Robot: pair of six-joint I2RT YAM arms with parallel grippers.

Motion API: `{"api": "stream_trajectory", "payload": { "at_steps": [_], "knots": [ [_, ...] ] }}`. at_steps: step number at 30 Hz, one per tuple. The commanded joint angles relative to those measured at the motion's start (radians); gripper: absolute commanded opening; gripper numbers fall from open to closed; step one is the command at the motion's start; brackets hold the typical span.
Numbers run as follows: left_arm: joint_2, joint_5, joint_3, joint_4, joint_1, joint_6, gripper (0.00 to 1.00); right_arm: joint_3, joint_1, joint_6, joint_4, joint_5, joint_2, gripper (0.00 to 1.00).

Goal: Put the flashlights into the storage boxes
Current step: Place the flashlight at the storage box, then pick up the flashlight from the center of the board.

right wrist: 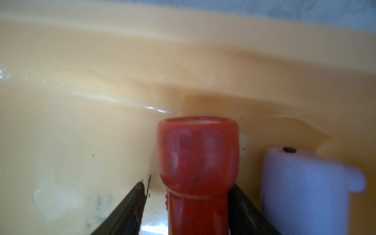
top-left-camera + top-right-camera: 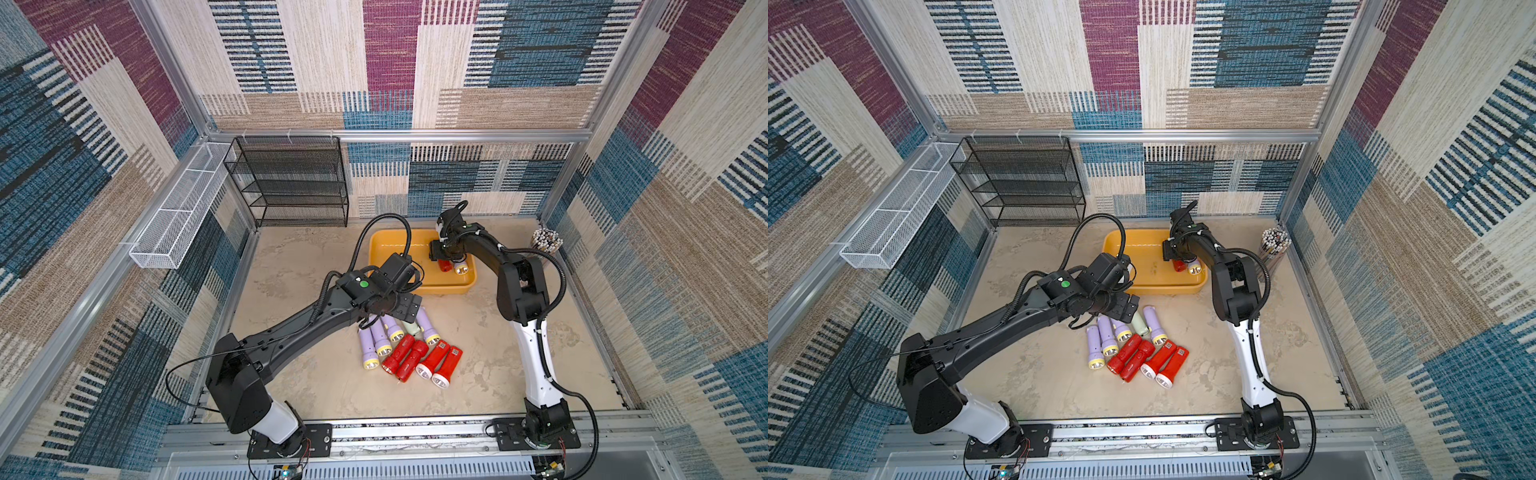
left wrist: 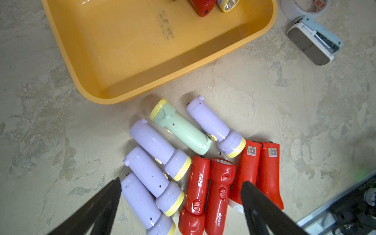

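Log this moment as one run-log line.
right gripper: open astride red flashlight in yellow tray | left gripper: open over loose flashlights

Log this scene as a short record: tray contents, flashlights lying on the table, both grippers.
Tray: yellow-orange tray holds one red flashlight and one lilac flashlight
Table: four loose lilac flashlights, one pale green flashlight, four loose red flashlights, bunched together
Left gripper: open, above the bunch
Right gripper: inside the tray, jaws open astride the red flashlight
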Motion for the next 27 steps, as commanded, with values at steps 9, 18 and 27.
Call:
{"api": "stream_trajectory", "payload": {
  "at_steps": [9, 18, 27],
  "knots": [
    [-0.072, -0.013, -0.031, -0.002, 0.002, -0.012, 0.95, -0.088, 0.000, 0.018, 0.033, -0.047, -0.188, 0.78],
    [-0.157, -0.021, -0.097, 0.005, 0.000, -0.043, 0.95, -0.284, 0.032, 0.024, 0.084, -0.067, -0.394, 0.78],
    [-0.211, 0.019, -0.163, 0.019, 0.000, -0.082, 0.95, -0.640, 0.126, 0.062, 0.163, -0.073, -0.674, 0.75]
  ]
}}
